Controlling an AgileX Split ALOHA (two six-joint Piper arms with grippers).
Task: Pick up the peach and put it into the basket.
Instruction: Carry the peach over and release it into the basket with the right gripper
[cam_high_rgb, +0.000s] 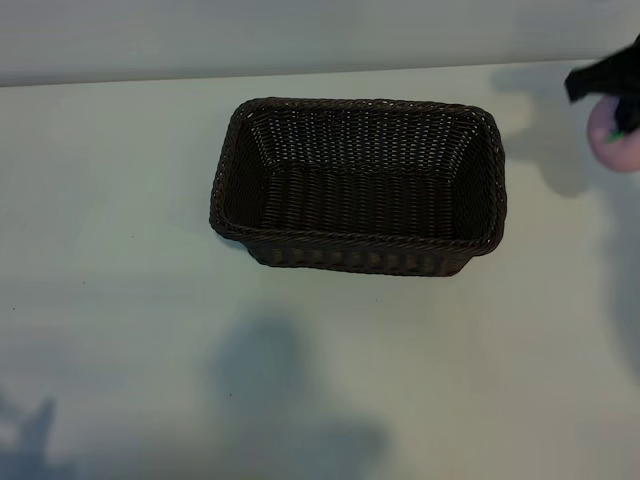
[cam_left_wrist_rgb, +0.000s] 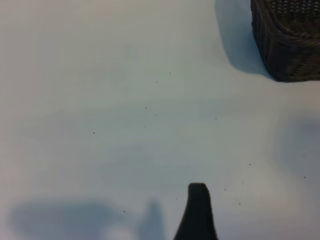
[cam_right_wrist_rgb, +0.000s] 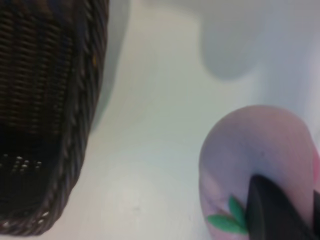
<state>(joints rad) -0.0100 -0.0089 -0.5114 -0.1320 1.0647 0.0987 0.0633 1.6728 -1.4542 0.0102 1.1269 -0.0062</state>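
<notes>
A pale tabletop (cam_high_rgb: 120, 300) seen from above, with a large dark brown woven basket (cam_high_rgb: 360, 185) standing near its middle. The basket is rectangular with rounded corners, a braided rim and sloping sides, and nothing lies inside it.

To the right of the basket, at the edge of the exterior view and well apart from the basket's short side, the right gripper (cam_high_rgb: 612, 95) reaches in from the upper right corner. Only its black tip shows, pointing steeply down. Its jaws are closed on the peach (cam_high_rgb: 615, 140), a small, smooth, pale pink ball with a green leaf mark. The peach hangs just under the black fingers, and its soft shadow falls on the table between it and the basket, so the fruit appears lifted off the surface.

In the right wrist view, the peach (cam_right_wrist_rgb: 255, 150) fills the near corner with one dark finger (cam_right_wrist_rgb: 272, 210) pressed against it beside the green leaf mark, and the basket's outer wall (cam_right_wrist_rgb: 85, 100) stands off to one side across a strip of bare table.

The left gripper is outside the exterior view. In the left wrist view, one dark fingertip (cam_left_wrist_rgb: 197, 212) hangs over bare table, with a corner of the basket (cam_left_wrist_rgb: 285, 45) farther off. Its jaws stand wide apart and hold nothing.
</notes>
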